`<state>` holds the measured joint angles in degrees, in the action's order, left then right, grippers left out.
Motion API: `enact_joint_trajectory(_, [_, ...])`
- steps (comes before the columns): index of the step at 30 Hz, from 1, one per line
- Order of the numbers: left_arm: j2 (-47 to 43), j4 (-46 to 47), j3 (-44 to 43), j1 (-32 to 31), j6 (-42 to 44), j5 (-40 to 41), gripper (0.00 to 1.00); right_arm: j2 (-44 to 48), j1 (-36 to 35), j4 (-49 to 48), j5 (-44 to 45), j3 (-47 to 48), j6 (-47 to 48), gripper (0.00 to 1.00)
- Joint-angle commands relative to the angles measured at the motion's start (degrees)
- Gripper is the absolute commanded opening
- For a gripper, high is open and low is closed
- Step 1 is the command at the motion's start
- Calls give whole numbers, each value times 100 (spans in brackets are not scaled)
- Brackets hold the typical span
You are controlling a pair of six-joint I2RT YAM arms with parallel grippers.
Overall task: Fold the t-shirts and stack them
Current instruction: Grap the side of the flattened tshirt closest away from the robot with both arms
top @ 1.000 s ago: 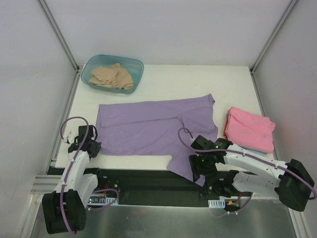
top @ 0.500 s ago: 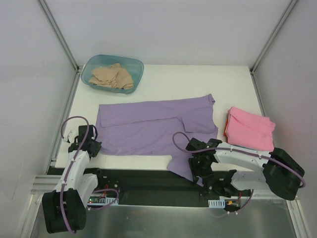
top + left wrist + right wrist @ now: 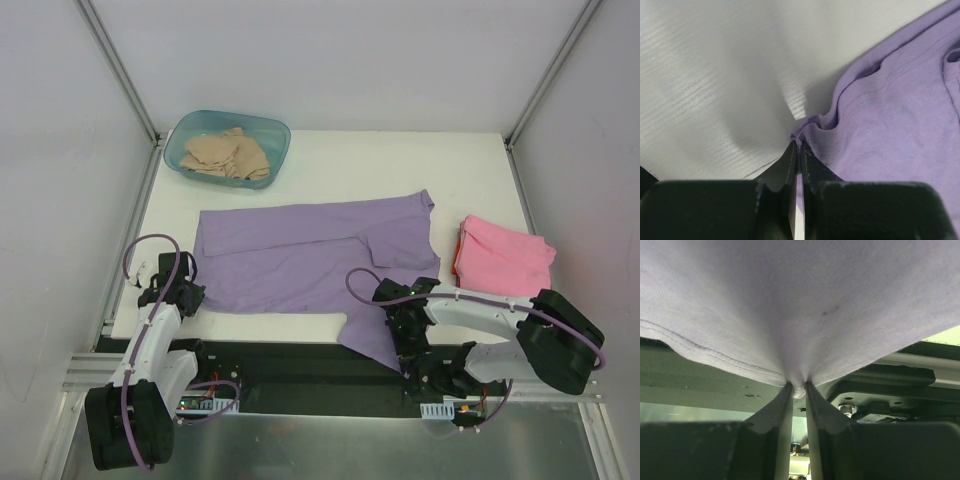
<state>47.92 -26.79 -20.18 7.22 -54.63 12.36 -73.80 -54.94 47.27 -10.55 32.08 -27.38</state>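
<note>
A lavender purple t-shirt (image 3: pixel 300 255) lies spread across the middle of the white table, its near right part hanging over the front edge. My left gripper (image 3: pixel 188 297) is shut on its near left corner (image 3: pixel 802 137). My right gripper (image 3: pixel 405 335) is shut on the hem of the overhanging part (image 3: pixel 799 387), which bunches between the fingertips. A pink t-shirt (image 3: pixel 505 260) lies folded at the right. A tan t-shirt (image 3: pixel 228 153) sits crumpled in the tub.
A teal plastic tub (image 3: pixel 272 135) stands at the back left corner of the table. White walls with metal posts close in the table on three sides. A black base plate (image 3: pixel 300 370) runs along the near edge between the arms.
My right gripper has shut on the hem of the overhanging purple cloth. The left arm has not moved.
</note>
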Motion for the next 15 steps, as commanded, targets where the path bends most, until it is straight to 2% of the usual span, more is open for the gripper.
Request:
enact_joint_trajectory(1, [42,-222,129,42,75,-67,0,-275,-52,-358,193,-52,-216,16])
enact_joint_trajectory(4, [51,-222,129,42,75,-76,0,-302,-96,-332,228,9,-75,20])
enact_joint_trajectory(5, [59,-222,129,34,75,-76,0,-293,-148,-332,272,35,-92,19])
enact_joint_trajectory(7, [68,-222,120,42,75,-76,0,-275,-166,-323,377,36,-136,11])
enact_joint_trajectory(8, [68,-231,120,34,75,-76,0,-267,-166,-323,447,97,-136,3])
enact_joint_trajectory(9, [60,-222,111,33,84,-85,0,-258,-166,-254,587,141,-110,1])
enact_joint_trajectory(15, [-133,-239,111,34,119,-208,0,137,-70,545,1624,1000,179,1])
